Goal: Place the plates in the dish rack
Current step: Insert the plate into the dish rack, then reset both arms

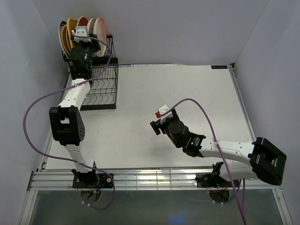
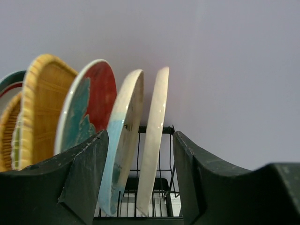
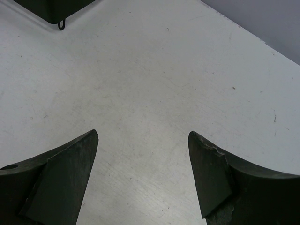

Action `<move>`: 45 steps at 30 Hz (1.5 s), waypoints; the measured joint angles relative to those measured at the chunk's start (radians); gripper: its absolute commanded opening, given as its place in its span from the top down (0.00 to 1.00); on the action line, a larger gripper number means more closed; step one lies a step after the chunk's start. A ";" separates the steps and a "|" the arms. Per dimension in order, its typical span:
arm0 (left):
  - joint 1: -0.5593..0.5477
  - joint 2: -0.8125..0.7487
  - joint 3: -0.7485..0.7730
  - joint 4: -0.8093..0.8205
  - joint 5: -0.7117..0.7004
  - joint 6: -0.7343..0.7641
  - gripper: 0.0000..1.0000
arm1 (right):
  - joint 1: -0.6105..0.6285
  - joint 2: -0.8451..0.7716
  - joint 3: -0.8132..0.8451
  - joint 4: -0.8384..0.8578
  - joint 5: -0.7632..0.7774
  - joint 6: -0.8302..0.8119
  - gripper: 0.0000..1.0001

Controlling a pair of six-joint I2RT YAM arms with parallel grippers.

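Observation:
The black wire dish rack (image 1: 106, 90) stands at the table's far left corner, and several plates stand upright in its raised far part. In the left wrist view they read from the left: a woven orange-yellow plate (image 2: 44, 108), a red-teal floral plate (image 2: 91, 98), a cream-blue plate (image 2: 123, 136) and a plain cream plate (image 2: 157, 117). My left gripper (image 1: 83, 34) is right at these plates. Its jaws (image 2: 140, 133) are open around the last two plates, with a gap on each side of the cream one. Over bare table near the middle, my right gripper (image 1: 157, 118) (image 3: 143, 133) is open and holds nothing.
The rack's lower slotted section (image 1: 101, 98) holds no plates. More plate rims show at the far left of the row (image 2: 10, 84). Walls close in behind and left of the rack. A dark corner (image 3: 51, 8) shows at the top of the right wrist view.

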 measured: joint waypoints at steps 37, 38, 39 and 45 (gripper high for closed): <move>0.006 -0.631 -0.833 0.002 0.031 -0.215 0.02 | -0.005 -0.008 0.000 0.016 -0.022 0.027 0.10; 0.006 -0.630 -0.816 0.000 0.032 -0.206 0.04 | -0.005 -0.008 0.000 0.017 -0.022 0.027 0.10; 0.006 -0.624 -0.792 -0.008 0.032 -0.198 0.07 | -0.005 -0.008 0.000 0.017 -0.022 0.027 0.10; 0.032 -0.473 -0.473 -0.076 0.079 -0.153 0.23 | -0.005 -0.006 0.001 0.018 -0.023 0.031 0.10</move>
